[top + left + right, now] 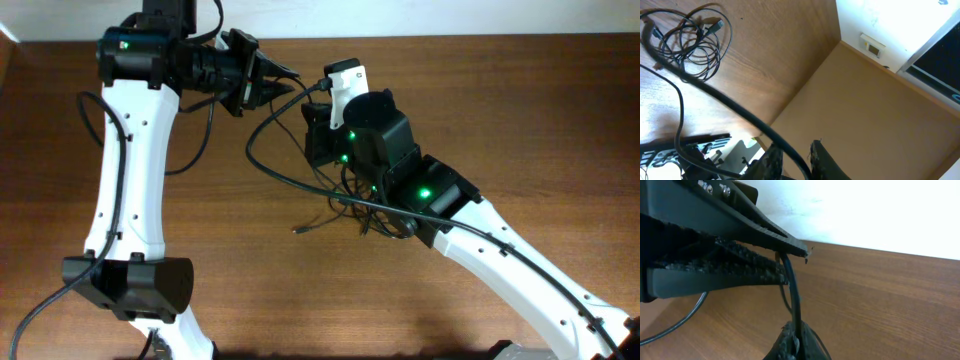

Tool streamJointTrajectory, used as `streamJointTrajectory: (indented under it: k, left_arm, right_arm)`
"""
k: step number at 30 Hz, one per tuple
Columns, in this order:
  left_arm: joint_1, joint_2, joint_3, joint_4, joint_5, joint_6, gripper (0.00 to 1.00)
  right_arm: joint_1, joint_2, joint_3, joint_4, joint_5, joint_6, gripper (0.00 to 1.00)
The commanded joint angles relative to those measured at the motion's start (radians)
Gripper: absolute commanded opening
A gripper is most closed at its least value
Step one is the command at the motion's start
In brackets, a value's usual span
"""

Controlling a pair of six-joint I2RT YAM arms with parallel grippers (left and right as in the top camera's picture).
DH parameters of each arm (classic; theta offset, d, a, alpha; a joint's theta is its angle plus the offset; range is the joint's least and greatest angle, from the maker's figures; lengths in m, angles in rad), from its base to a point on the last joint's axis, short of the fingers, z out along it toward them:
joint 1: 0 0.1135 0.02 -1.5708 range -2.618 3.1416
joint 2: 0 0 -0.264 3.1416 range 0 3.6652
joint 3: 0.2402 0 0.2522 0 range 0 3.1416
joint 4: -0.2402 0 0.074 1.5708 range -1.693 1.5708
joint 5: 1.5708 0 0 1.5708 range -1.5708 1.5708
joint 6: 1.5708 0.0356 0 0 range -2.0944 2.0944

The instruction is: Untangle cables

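Note:
The cables lie as a loose tangle of thin black loops [360, 205] under my right arm, with one silvery connector tip [297, 230] sticking out to the left. The tangle also shows in the left wrist view [690, 45]. My left gripper [287, 87] is raised at the back of the table. One black cable [740, 112] runs from the tangle up between its fingers [796, 159], which are closing on it. My right gripper [312, 115] sits just to its right. Its fingers [795, 342] are shut on the same cable strand [792, 287], just below the left fingers.
The wooden table [520, 110] extends right and front. A white wall [880, 210] borders the table's far edge. The left arm's base [130, 285] stands at the front left. A slack cable loop [255, 155] hangs between the grippers and the tangle.

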Motion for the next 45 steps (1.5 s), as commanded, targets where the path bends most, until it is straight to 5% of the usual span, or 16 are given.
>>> streamJointTrajectory:
  k: [1, 10, 16, 18, 21, 23, 31, 45]
  left_arm:
    - [0.002, 0.002, 0.008, 0.002, 0.011, 0.013, 0.19]
    - [0.002, 0.002, 0.008, 0.002, 0.012, 0.012, 0.19]
    - [0.002, 0.002, 0.008, 0.002, 0.012, 0.008, 0.00]
    - [0.002, 0.002, 0.008, 0.002, 0.013, 0.010, 0.00]
    - [0.002, 0.002, 0.008, 0.071, 0.037, 0.125, 0.00]
    - [0.002, -0.001, 0.008, 0.124, 0.080, 0.160, 0.00]
    - [0.002, -0.050, 0.008, 0.388, 0.202, 0.246, 0.00]
    - [0.002, -0.175, 0.008, 0.736, 0.149, 0.264, 0.00]
  right_arm:
    - [0.005, 0.003, 0.003, 0.006, 0.011, 0.003, 0.04]
    - [0.005, 0.003, 0.003, 0.006, 0.007, 0.003, 0.04]
    - [0.005, 0.003, 0.003, 0.006, 0.008, 0.003, 0.07]
    - [0.005, 0.003, 0.003, 0.006, 0.008, 0.003, 0.31]
    - [0.005, 0.001, 0.003, 0.007, 0.009, 0.003, 0.86]
    - [0.002, -0.010, 0.003, 0.007, 0.012, 0.003, 0.99]
    - [-0.051, -0.145, 0.003, -0.028, 0.012, 0.006, 0.99]
    - [-0.328, -0.312, 0.003, -0.430, 0.010, 0.006, 0.99]
